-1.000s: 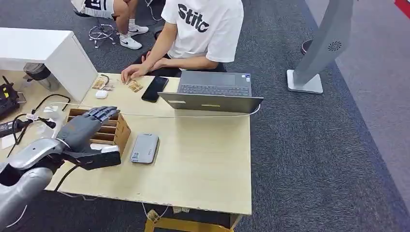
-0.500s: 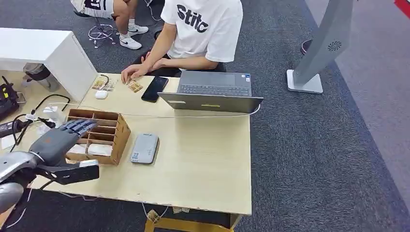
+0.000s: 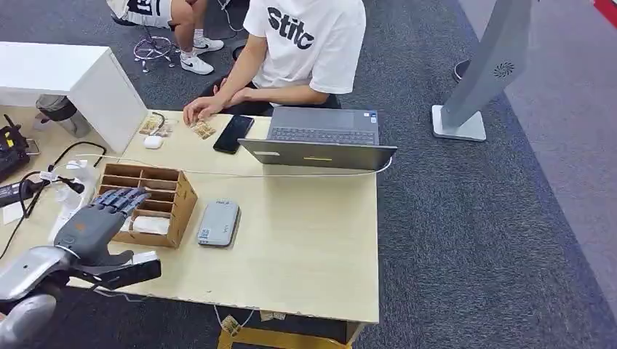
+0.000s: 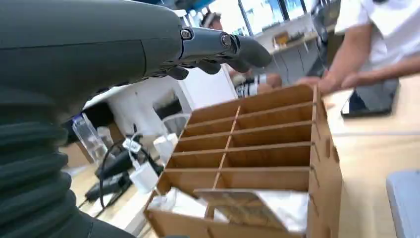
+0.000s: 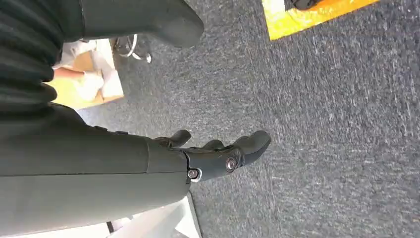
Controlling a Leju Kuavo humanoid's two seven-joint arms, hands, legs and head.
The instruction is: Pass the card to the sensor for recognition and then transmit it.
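A: The left hand (image 3: 98,218) has pulled back from the box (image 3: 149,203) since a second ago. It was up over the far compartments, dropped low off the near edge, and now sits just over the box's near-left corner again.

B: So a fresh approach, you'd say?

A: That's my read. It's lining up for the card (image 4: 250,210), which lies in the nearest compartment, a pale slip leaning across the divider.

B: Anything in the hand?

A: Nothing. Fingers (image 4: 233,47) are stretched forward and a little apart, hovering above the box, touching no wood that I can see.

B: And the sensor?

A: The flat grey pad (image 3: 217,222) just beside the box looks like it, untouched. The scan hasn't begun, I'd judge.

B: The right hand (image 5: 213,156)?

A: Hanging by the robot's side over the carpet, fingers loosely extended, holding nothing. The person (image 3: 305,43) sits across the table, behind the laptop (image 3: 320,138).
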